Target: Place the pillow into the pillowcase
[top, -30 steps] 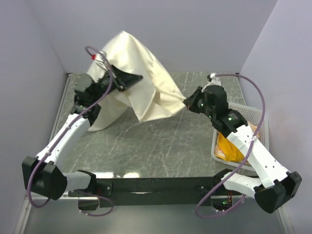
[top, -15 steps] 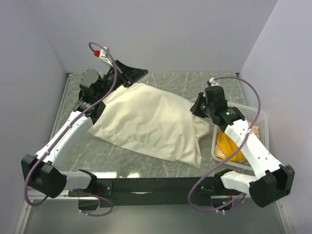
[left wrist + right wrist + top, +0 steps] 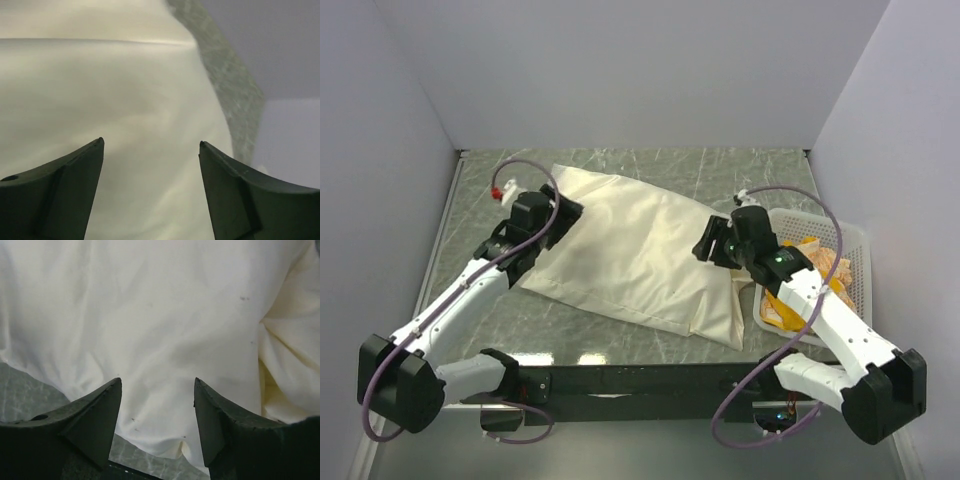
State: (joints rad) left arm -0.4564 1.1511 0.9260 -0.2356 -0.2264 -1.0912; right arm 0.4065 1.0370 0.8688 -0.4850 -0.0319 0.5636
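Observation:
The cream pillowcase [image 3: 635, 250] lies flat and bulging on the marble table [image 3: 570, 325], its loose end rumpled at the near right. The pillow is hidden; no print shows anywhere. My left gripper [image 3: 563, 212] hovers over the case's far-left corner, jaws open, with only cream cloth [image 3: 125, 90] below the gap [image 3: 150, 142]. My right gripper [image 3: 706, 243] hovers over the right part of the case, open too, and nothing sits between its fingers [image 3: 157, 381]. Beneath it the cloth [image 3: 150, 315] shows folds and its near edge.
A white basket [image 3: 855, 245] holding orange and yellow things [image 3: 785, 305] stands at the right edge, close behind my right arm. Pale walls close the left, back and right. Bare marble [image 3: 30, 390] shows in front of the case.
The case hung lifted between both shut grippers, then dropped flat on the table. Both grippers let go and opened; the left one came down over the case's far-left corner.

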